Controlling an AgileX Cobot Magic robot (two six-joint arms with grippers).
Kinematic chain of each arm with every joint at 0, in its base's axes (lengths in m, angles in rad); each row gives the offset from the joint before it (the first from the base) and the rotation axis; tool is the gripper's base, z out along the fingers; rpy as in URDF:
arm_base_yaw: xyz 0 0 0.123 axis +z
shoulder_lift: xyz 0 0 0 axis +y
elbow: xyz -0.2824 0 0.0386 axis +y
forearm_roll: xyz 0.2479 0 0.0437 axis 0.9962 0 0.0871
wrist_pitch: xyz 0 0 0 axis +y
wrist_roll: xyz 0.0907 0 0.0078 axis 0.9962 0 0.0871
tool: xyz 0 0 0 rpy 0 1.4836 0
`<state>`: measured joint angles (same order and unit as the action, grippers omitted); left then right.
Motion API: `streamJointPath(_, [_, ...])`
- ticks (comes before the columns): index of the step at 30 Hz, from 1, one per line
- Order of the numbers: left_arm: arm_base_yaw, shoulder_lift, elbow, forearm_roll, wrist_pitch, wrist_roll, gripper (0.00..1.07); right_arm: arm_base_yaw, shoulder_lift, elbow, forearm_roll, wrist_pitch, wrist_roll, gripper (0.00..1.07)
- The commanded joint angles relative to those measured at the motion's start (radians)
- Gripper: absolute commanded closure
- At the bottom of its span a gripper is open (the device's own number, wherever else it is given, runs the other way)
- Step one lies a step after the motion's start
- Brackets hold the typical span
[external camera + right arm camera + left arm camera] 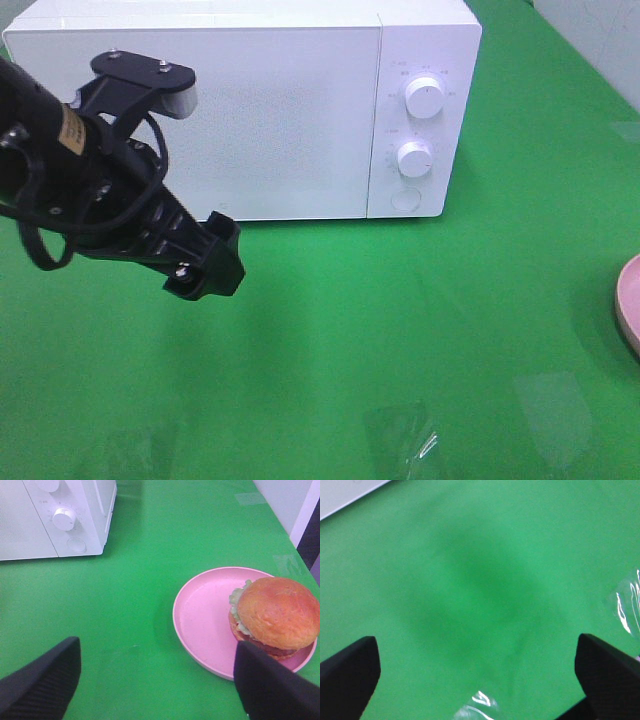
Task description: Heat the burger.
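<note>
The burger (276,615) was seen resting on the pink plate (200,617). Both the left tool (477,665) and right tool (155,680) were spread wide, nothing grasped.

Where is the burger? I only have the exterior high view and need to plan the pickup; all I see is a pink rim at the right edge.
Observer: The burger sits on that pink plate, toward one side of it, not centred.
Operator: Is the right gripper holding anything?
Observer: No. The right gripper is open and empty, apart from the plate.
Operator: And the left gripper? From above I can't see between its fingers.
Observer: The left gripper is open with only bare green tabletop between the fingers.
</note>
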<state>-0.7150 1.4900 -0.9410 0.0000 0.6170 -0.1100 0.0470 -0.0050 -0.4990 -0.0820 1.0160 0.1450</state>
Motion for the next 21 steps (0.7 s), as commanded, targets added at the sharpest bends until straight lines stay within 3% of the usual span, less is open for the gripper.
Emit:
streamJointPath(1, [0.001,-0.043,0.002,-0.025,0.081,-0.013,0.06,-0.008,-0.024,0.002,-0.001,-0.016,-0.010,0.31])
streamJointPath(4, [0.075,-0.086,0.002,-0.025,0.197,-0.037,0.06,-0.008,-0.024,0.002,-0.001,-0.016,-0.010,0.31])
streamJointPath(5, [0.075,-0.086,0.002,-0.025,0.197,-0.037,0.06,-0.008,-0.024,0.002,-0.001,-0.016,-0.010,0.31])
streamJointPath(7, [0.177,-0.110,0.002,-0.025,0.273,-0.025,0.06,-0.008,-0.024,0.002,-0.001,-0.016,-0.010,0.31])
streamJointPath(8, [0.177,-0.110,0.002,-0.025,0.273,-0.025,0.06,-0.008,-0.024,0.002,-0.001,-0.016,-0.010,0.31])
streamJointPath(9, [0.244,-0.128,0.002,-0.028,0.309,0.005,0.06,-0.008,-0.024,0.002,-0.001,-0.016,-0.010,0.31])
streamJointPath(10, [0.244,-0.128,0.002,-0.028,0.309,0.005,0.06,-0.008,-0.024,0.002,-0.001,-0.016,-0.010,0.31])
streamJointPath(11, [0.316,-0.148,0.002,-0.034,0.341,0.031,0.06,-0.008,-0.024,0.002,-0.001,-0.016,-0.010,0.31])
streamJointPath(14, [0.384,-0.163,0.002,-0.040,0.355,0.053,0.06,-0.008,-0.024,0.002,-0.001,-0.016,-0.010,0.31])
streamJointPath(15, [0.473,-0.179,0.002,-0.056,0.377,0.086,0.06,-0.008,-0.024,0.002,-0.001,-0.016,-0.010,0.31])
streamJointPath(16, [0.473,-0.179,0.002,-0.056,0.377,0.086,0.06,-0.008,-0.024,0.002,-0.001,-0.016,-0.010,0.31])
streamJointPath(17, [0.569,-0.191,0.002,-0.088,0.406,0.134,0.06,-0.008,-0.024,0.002,-0.001,-0.016,-0.010,0.31])
streamJointPath(18, [0.569,-0.191,0.002,-0.088,0.406,0.134,0.06,-0.008,-0.024,0.002,-0.001,-0.016,-0.010,0.31])
streamJointPath(19, [0.641,-0.200,0.002,-0.121,0.438,0.184,0.06,-0.008,-0.024,0.002,-0.001,-0.016,-0.010,0.31])
streamJointPath(21, [0.675,-0.205,0.002,-0.146,0.448,0.192,0.06,-0.008,-0.024,0.002,-0.001,-0.016,-0.010,0.31])
